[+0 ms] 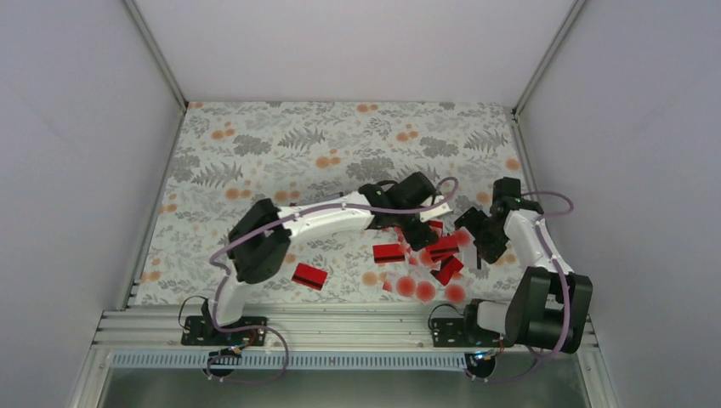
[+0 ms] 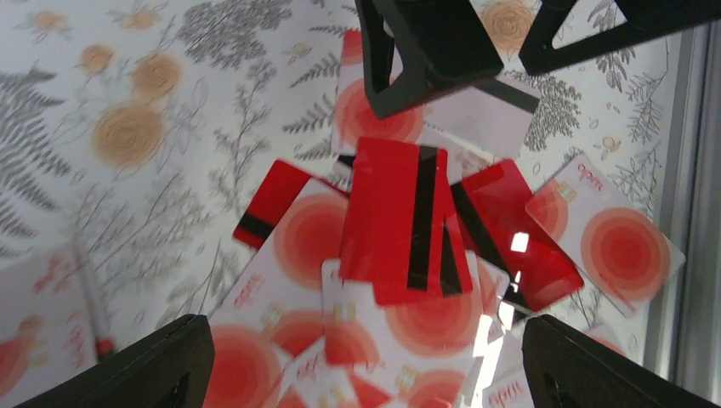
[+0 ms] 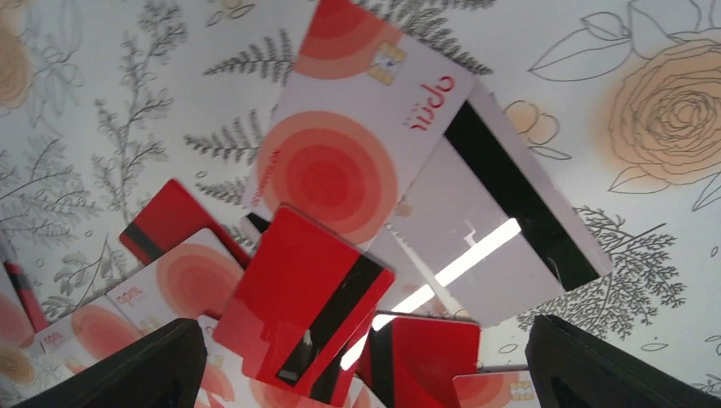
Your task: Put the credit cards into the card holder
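The credit cards [image 1: 429, 259] lie in a loose overlapping pile on the floral cloth, between the two grippers. Some are glossy red with a black stripe [image 2: 400, 217], others whitish with a big red dot [image 2: 625, 246]. My left gripper [image 1: 418, 228] hangs open over the pile, its fingers [image 2: 127, 374] wide apart with nothing between them. My right gripper [image 1: 476, 242] is open over the pile's right side, its fingers [image 3: 621, 365] spread above a red striped card [image 3: 302, 302] and a whitish card [image 3: 357, 144]. The right gripper's fingers show at the top of the left wrist view [image 2: 425, 51]. The card holder is mostly hidden behind the left arm.
One red card [image 1: 309, 275] lies alone to the left of the pile, under the left arm. Another red card [image 1: 388, 252] lies at the pile's left edge. A metal rail [image 1: 340, 327] runs along the near edge. White walls close in the left, right and back.
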Action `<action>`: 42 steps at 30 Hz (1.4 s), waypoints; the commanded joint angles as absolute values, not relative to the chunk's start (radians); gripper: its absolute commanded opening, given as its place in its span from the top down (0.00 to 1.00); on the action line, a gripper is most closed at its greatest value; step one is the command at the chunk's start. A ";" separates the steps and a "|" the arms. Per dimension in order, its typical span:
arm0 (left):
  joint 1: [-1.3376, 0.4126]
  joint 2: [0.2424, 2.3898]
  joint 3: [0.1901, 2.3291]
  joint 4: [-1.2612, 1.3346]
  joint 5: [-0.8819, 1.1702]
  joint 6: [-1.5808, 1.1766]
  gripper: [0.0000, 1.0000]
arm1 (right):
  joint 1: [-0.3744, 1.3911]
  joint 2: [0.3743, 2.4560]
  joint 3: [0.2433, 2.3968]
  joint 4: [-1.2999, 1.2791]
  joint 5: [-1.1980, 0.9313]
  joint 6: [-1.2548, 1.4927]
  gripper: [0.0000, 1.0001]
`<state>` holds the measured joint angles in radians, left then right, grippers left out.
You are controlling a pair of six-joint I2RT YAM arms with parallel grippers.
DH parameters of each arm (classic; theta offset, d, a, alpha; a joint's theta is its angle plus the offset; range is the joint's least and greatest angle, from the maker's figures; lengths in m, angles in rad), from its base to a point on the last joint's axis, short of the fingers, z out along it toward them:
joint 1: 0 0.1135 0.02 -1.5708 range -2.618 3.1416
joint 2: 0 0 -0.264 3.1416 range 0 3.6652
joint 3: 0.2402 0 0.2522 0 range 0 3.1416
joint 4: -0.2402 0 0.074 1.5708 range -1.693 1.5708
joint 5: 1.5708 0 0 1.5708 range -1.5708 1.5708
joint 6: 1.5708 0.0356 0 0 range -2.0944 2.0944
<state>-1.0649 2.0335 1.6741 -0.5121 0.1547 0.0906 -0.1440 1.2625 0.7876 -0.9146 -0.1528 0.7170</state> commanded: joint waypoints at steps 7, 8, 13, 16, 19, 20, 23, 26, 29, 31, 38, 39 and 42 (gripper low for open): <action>-1.098 2.348 2.035 -0.656 0.152 0.182 0.14 | -0.238 1.324 0.710 -0.828 -0.269 0.693 0.03; -1.099 2.370 2.059 -0.670 0.151 0.185 0.15 | -0.239 1.327 0.710 -0.827 -0.269 0.691 0.03; -1.106 2.416 2.095 -0.711 0.165 0.211 0.15 | -0.246 1.325 0.723 -0.831 -0.250 0.690 0.03; -1.108 2.430 2.093 -0.721 0.152 0.224 0.15 | -0.248 1.329 0.723 -0.831 -0.249 0.692 0.03; -1.112 2.443 2.095 -0.726 0.147 0.235 0.15 | -0.250 1.334 0.723 -0.830 -0.251 0.691 0.03; -1.114 2.447 2.095 -0.726 0.147 0.238 0.15 | -0.250 1.334 0.722 -0.829 -0.251 0.689 0.03; -1.122 2.462 2.102 -0.727 0.141 0.243 0.15 | -0.253 1.336 0.721 -0.828 -0.251 0.684 0.03; -1.128 2.469 2.103 -0.728 0.149 0.246 0.14 | -0.254 1.338 0.722 -0.833 -0.246 0.678 0.02; -1.135 2.471 2.092 -0.718 0.153 0.252 0.14 | -0.274 1.341 0.728 -0.837 -0.235 0.674 0.02; -1.139 2.471 2.082 -0.708 0.154 0.249 0.13 | -0.306 1.342 0.740 -0.840 -0.229 0.666 0.02; -1.139 2.488 2.069 -0.672 0.119 0.239 0.15 | -0.418 1.364 0.775 -0.846 -0.238 0.623 0.02; -1.140 2.491 2.068 -0.670 0.108 0.239 0.16 | -0.423 1.366 0.774 -0.844 -0.246 0.620 0.02; -1.140 2.493 2.055 -0.656 0.084 0.238 0.18 | -0.426 1.361 0.753 -0.834 -0.276 0.621 0.03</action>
<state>-1.1412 2.4554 2.0708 -0.6792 0.1268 0.2253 -0.4152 1.3579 0.7525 -0.8410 -0.2413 0.6415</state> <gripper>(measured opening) 0.830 0.975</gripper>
